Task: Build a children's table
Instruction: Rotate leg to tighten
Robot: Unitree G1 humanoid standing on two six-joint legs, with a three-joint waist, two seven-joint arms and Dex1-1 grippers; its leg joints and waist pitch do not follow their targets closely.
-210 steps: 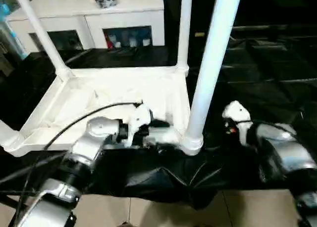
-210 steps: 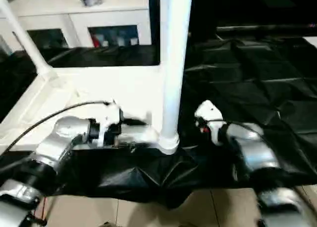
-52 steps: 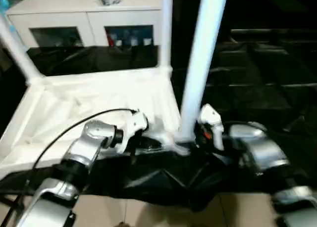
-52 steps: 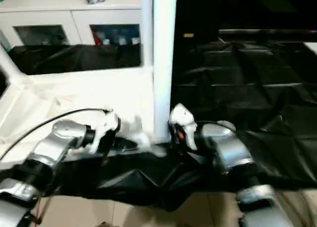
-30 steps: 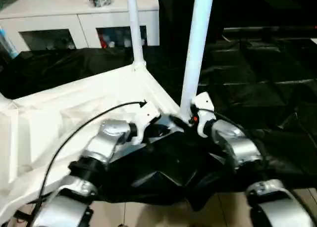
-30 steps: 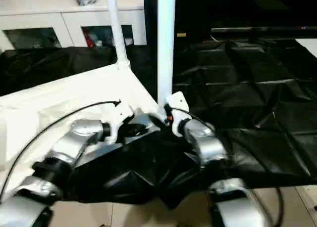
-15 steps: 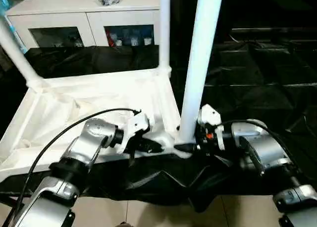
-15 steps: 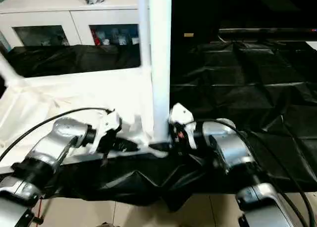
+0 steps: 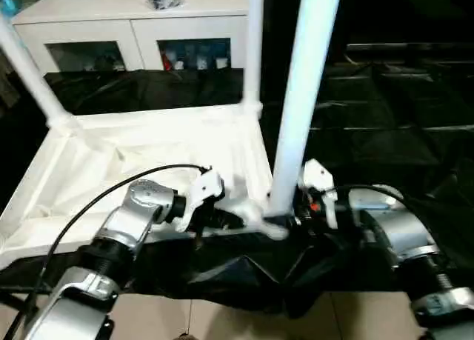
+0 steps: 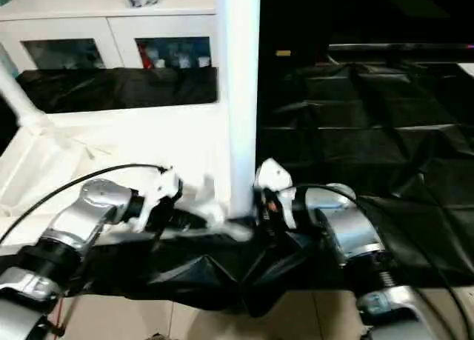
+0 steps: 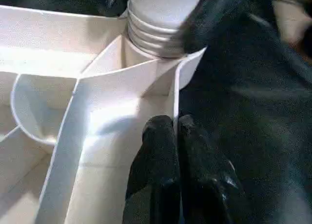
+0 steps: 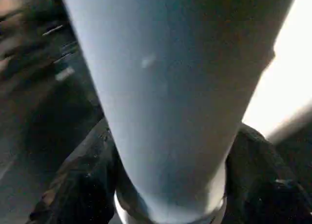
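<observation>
Three long tapered white tubular legs stand up from the upturned white plastic rectangular top [image 9: 148, 151], which lies ribbed side up on the black-draped tabletop [image 9: 385, 110]; their upper ends are cut off. The left pincer [image 11: 174, 131] pinches the top's thin rim wall just beside the nearest leg [image 9: 300, 95]. The right pincer [image 12: 165, 185] wraps that leg's base, its fingers on either side of the tube.

Right tool [image 10: 255, 201] at upright leg [image 10: 238, 95]
</observation>
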